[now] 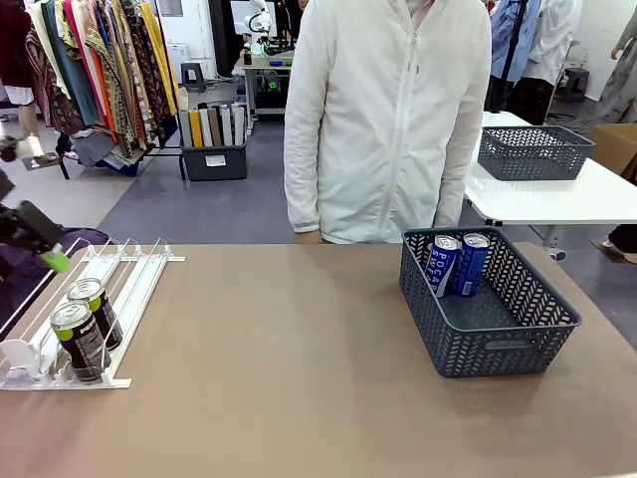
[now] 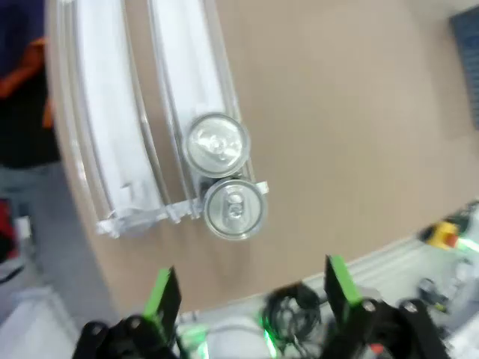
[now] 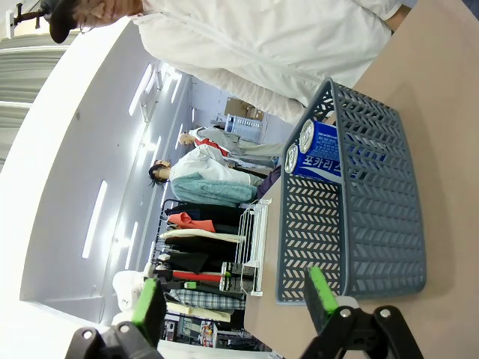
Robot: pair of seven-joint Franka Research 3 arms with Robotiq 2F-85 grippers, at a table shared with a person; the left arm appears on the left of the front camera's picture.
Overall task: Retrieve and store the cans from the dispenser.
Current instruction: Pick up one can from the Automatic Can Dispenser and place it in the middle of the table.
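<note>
Two blue slim drink cans (image 1: 457, 263) stand stored in the dark grey mesh basket (image 1: 498, 349); two black green-topped cans (image 1: 85, 324) remain in the white wire-railed dispenser (image 1: 129, 267), well left of the basket. My left fingers (image 2: 161, 293) and right fingers (image 3: 318, 293) are open, empty

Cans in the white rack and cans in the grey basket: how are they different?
The rack cans are black with green near the top; the basket cans are blue with white lettering. The rack cans stand upright, one behind the other in one dispenser lane; the basket cans lean side by side against the mesh basket wall. Both are pairs of slim, silver-topped cans.
</note>
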